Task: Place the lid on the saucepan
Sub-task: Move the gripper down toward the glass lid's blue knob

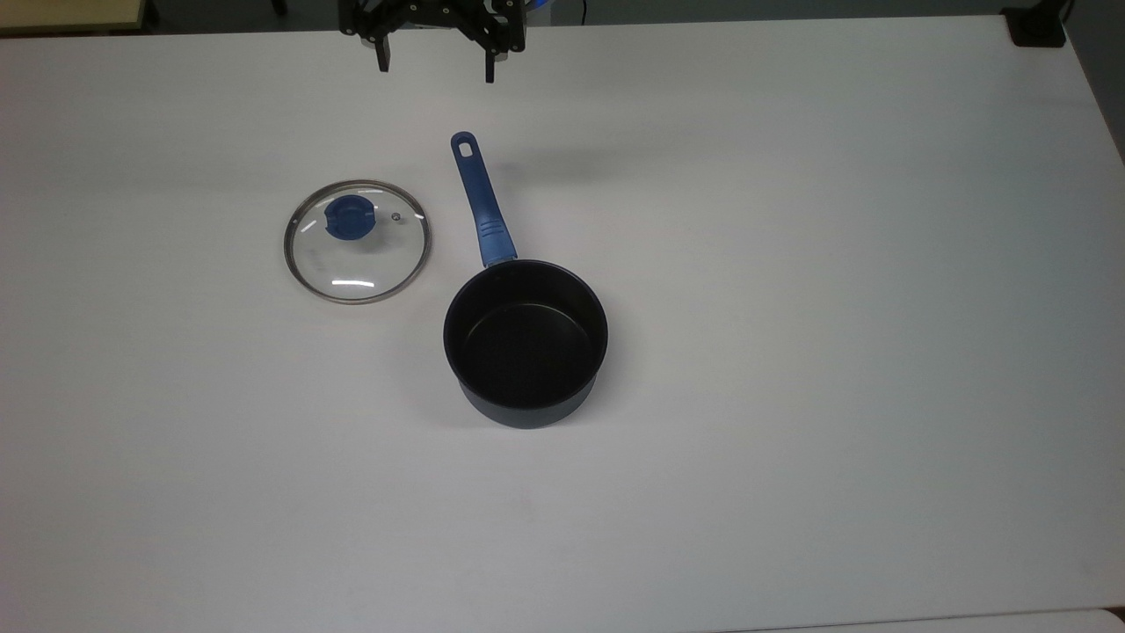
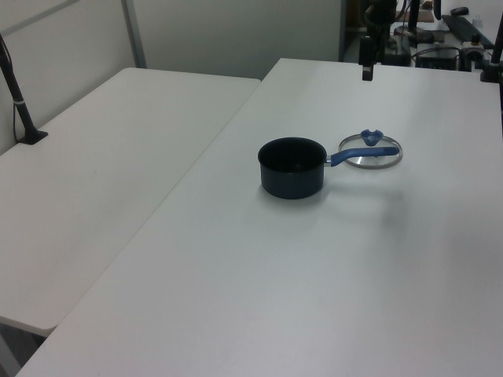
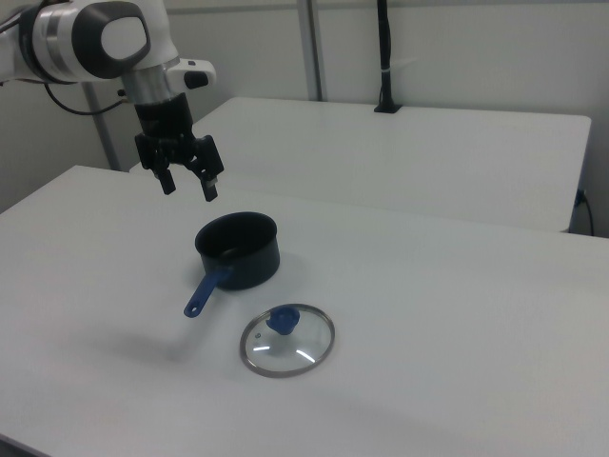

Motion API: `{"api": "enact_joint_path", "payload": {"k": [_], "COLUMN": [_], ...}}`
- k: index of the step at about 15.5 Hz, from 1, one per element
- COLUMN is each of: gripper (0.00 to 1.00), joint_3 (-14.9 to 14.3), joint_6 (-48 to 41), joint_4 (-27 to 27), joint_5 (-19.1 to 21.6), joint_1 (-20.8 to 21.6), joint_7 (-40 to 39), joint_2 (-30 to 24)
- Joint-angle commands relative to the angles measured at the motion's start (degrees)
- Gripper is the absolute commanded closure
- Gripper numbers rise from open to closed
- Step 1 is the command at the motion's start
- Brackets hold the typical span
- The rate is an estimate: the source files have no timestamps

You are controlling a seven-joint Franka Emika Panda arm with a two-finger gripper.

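Glass lid [image 1: 357, 242], one; one saucepan [image 1: 526, 343]; one end effector [image 1: 435, 69], wide open, empty

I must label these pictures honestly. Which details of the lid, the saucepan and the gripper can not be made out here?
- The lid: its lettering is too small to read in the top view.
- The lid in the left view: the saucepan handle crosses in front of its near rim.
- The gripper: the top view's upper edge cuts off everything above its open fingers.
- The gripper in the left view: it is seen edge-on, so the finger gap is hidden.
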Motion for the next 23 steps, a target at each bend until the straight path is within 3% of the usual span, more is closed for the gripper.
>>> {"api": "enact_joint_path", "payload": {"k": [1, 8, 11, 14, 18, 23], "gripper": [0.0, 0.0, 0.0, 0.0, 0.0, 0.0], "joint_3": [-0.44, -0.7, -0.7, -0.7, -0.7, -0.61], "joint_6": [-0.77, -0.85, -1.03, -0.68, 2.99, 14.16], "joint_4": [-0.25, 0.1, 0.02, -0.6, -4.19, -11.4], "joint_5": [-0.48, -0.39, -0.21, 0.31, 0.31, -0.21], "joint_1": [0.39, -1.63, -4.52, -10.4, -15.25, -15.43], "joint_7": [-1.65, -2.78, -8.83, -19.1, -25.03, -24.94], "joint_2": [-0.39, -0.65, -0.92, -0.3, 3.81, 8.04]}}
